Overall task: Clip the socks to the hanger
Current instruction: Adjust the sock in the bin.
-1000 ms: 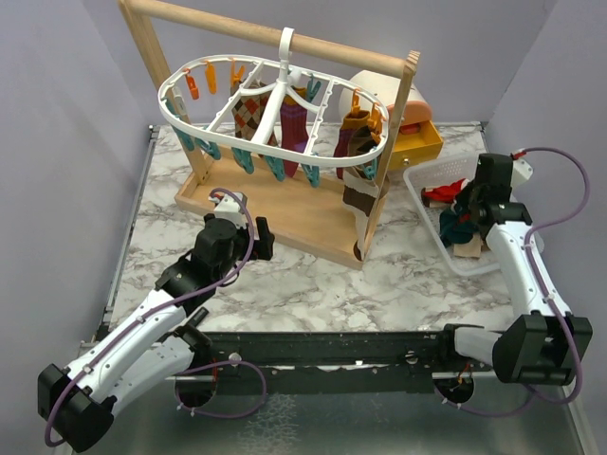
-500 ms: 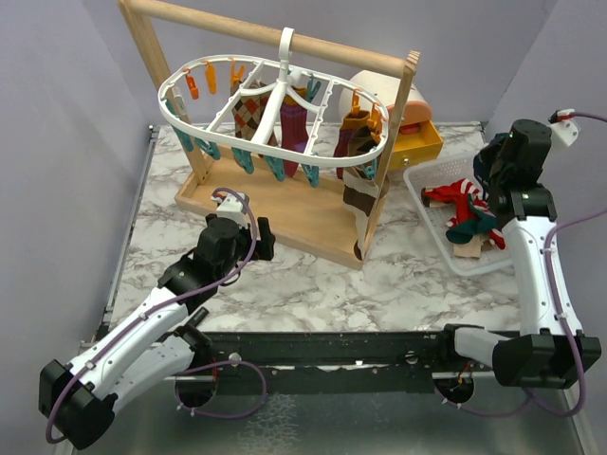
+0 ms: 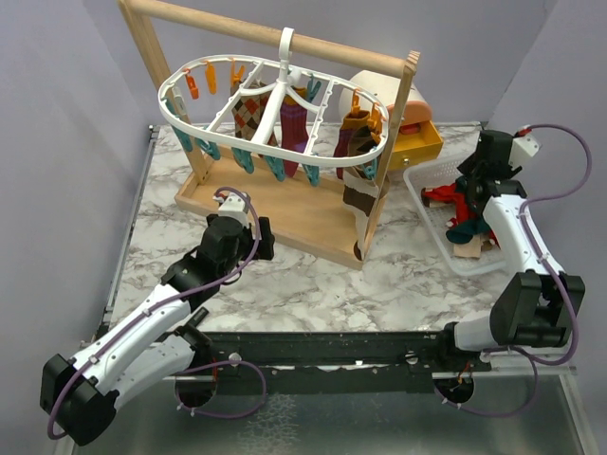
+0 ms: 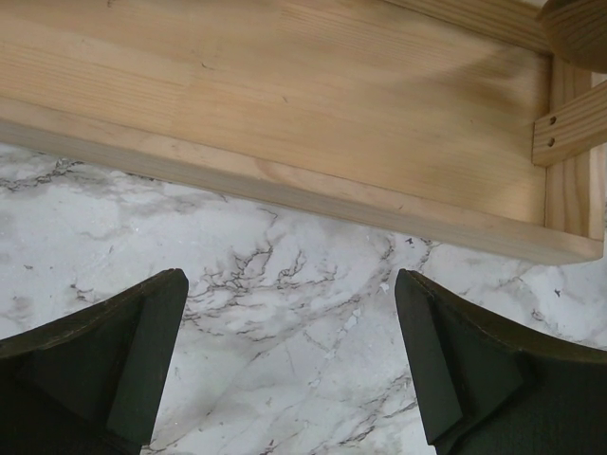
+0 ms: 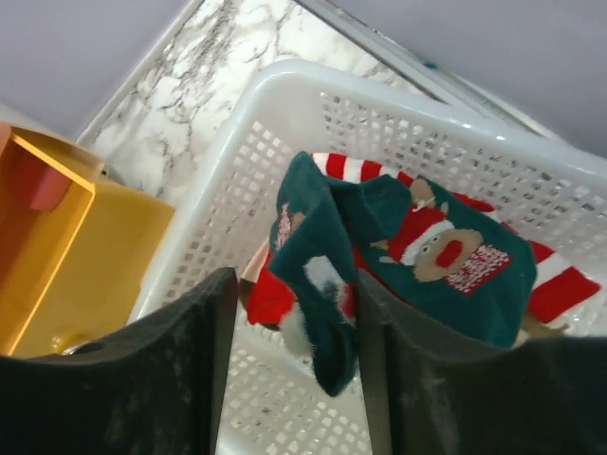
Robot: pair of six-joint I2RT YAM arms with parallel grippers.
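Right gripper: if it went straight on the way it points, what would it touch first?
Probably the folded teal sock just ahead of the right gripper, in the white basket; depth unclear.

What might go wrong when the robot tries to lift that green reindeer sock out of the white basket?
The teal sock sits loosely between the right gripper's parted fingers, so it may slip out and fall into the basket. It also lies bunched against the red-and-white striped sock, which might get dragged up with it.

Overhead overview; wrist close-ups: table (image 4: 285, 332), basket (image 5: 379, 90)
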